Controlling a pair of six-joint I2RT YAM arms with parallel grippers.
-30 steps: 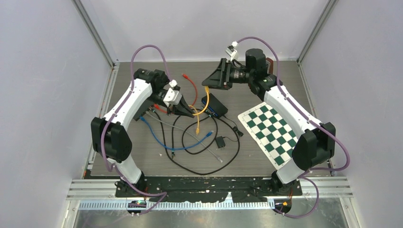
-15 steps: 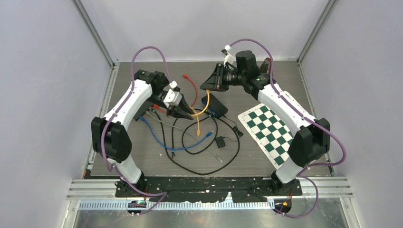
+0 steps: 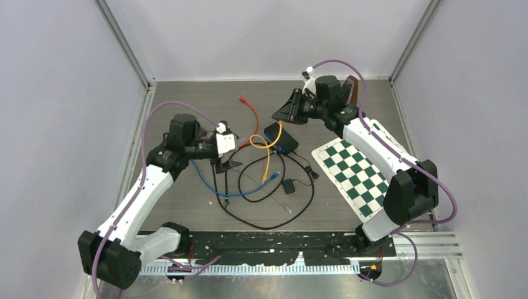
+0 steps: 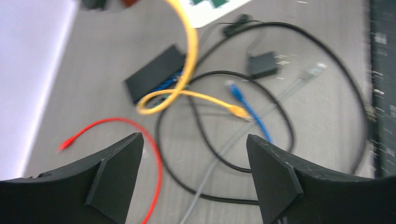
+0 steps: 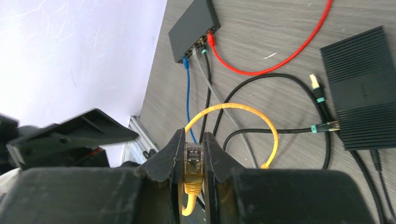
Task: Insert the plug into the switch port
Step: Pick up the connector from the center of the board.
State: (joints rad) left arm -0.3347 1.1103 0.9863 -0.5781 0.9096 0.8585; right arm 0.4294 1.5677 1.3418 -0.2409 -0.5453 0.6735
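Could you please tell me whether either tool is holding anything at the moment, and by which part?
The right tool grips the yellow network cable by its clear plastic plug, pinched between the fingers. The left tool is open and empty.

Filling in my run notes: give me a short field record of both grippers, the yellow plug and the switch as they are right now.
right gripper: shut on the yellow plug
yellow plug: clamped between the fingers, not in any port
yellow cable: trails from the plug, loops beside the switch
switch: lying on the table, near the right gripper
left gripper: open, empty, above the table
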